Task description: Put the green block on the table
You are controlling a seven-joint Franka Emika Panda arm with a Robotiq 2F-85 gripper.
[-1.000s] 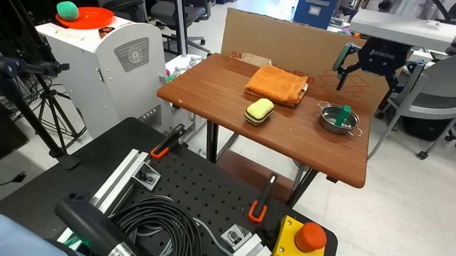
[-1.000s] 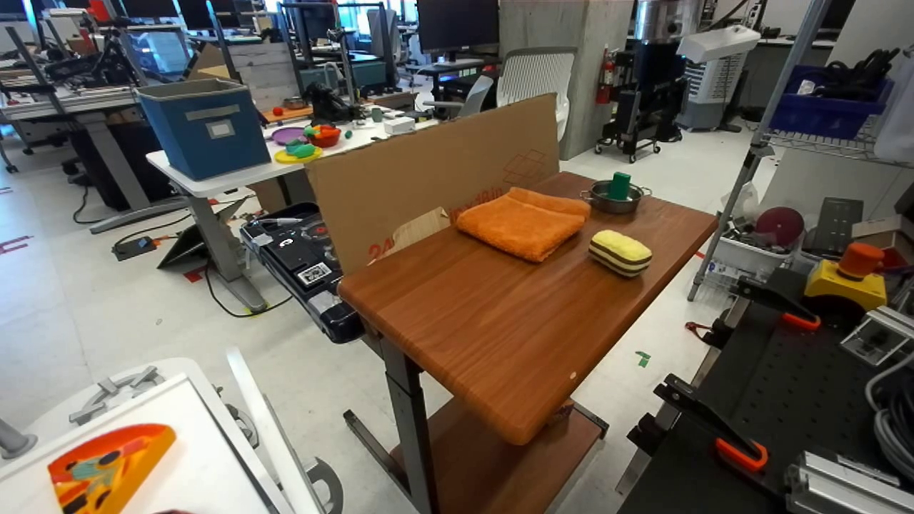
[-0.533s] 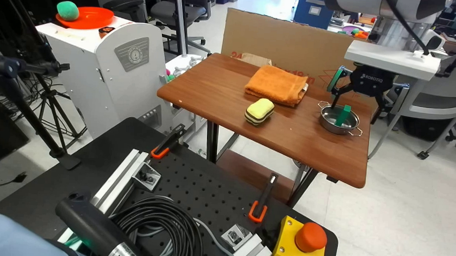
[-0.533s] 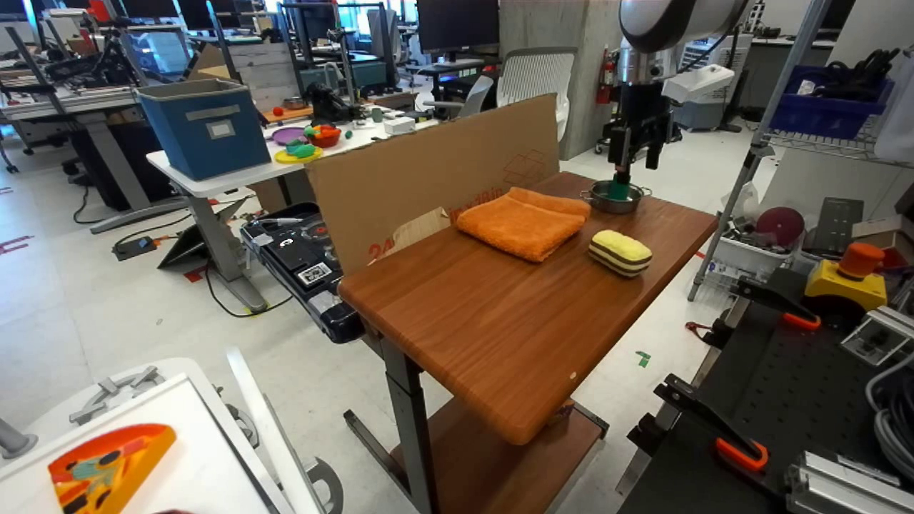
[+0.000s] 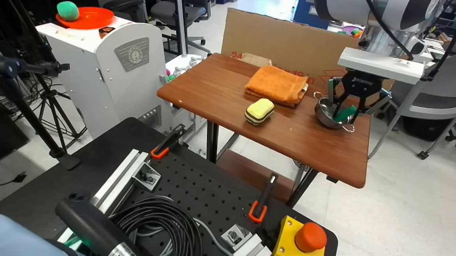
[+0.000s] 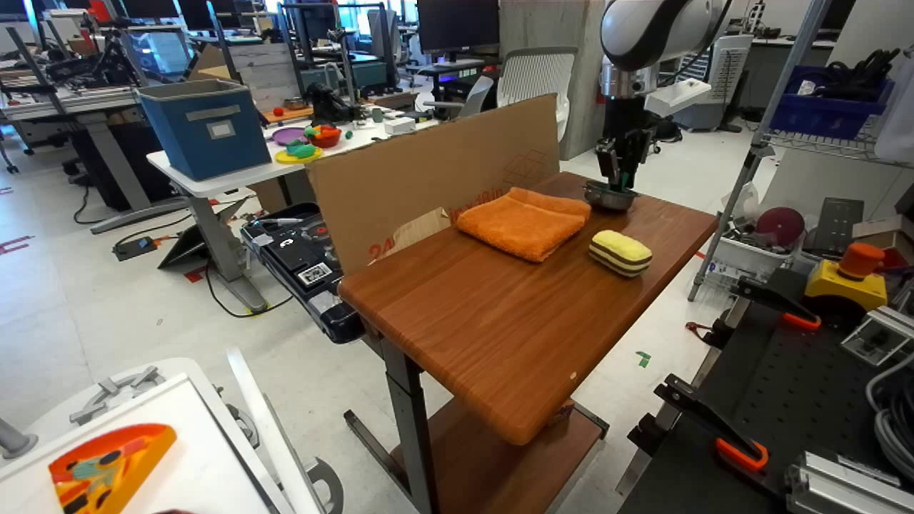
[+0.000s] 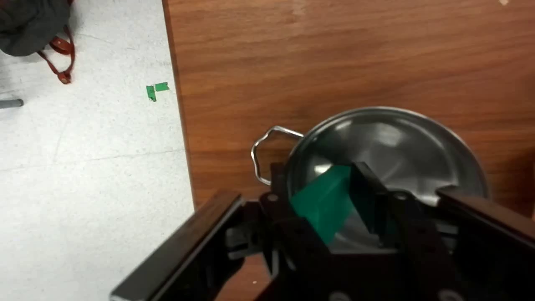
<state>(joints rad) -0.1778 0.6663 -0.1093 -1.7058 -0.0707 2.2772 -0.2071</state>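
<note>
The green block [image 7: 324, 200] leans inside a small metal pot [image 7: 418, 146] that stands on the brown table [image 5: 214, 88]. My gripper [image 5: 344, 116] reaches down over the pot, its fingers partly closed with the block between them. In the wrist view, one finger [image 7: 363, 184] is inside the pot against the block's upper corner. The opposite finger [image 7: 277, 176] is at the rim beside the handle, apparently outside the wall. The pot [image 5: 325, 118] tips away from the towel side. Whether the jaws grip the block cannot be told. In an exterior view the gripper [image 6: 619, 184] hides most of the block.
A folded orange towel [image 5: 277, 85] and a yellow striped sponge [image 5: 259, 111] lie on the table near the pot. A cardboard sheet [image 5: 287, 41] stands along the back edge. A black perforated platform [image 5: 201, 185] with clamps and an emergency stop [image 5: 302, 245] is in front.
My gripper has come down to the pot, and its fingers have moved closer together around the block. The pot has shifted slightly toward the towel and tilted; the block leans more.
</note>
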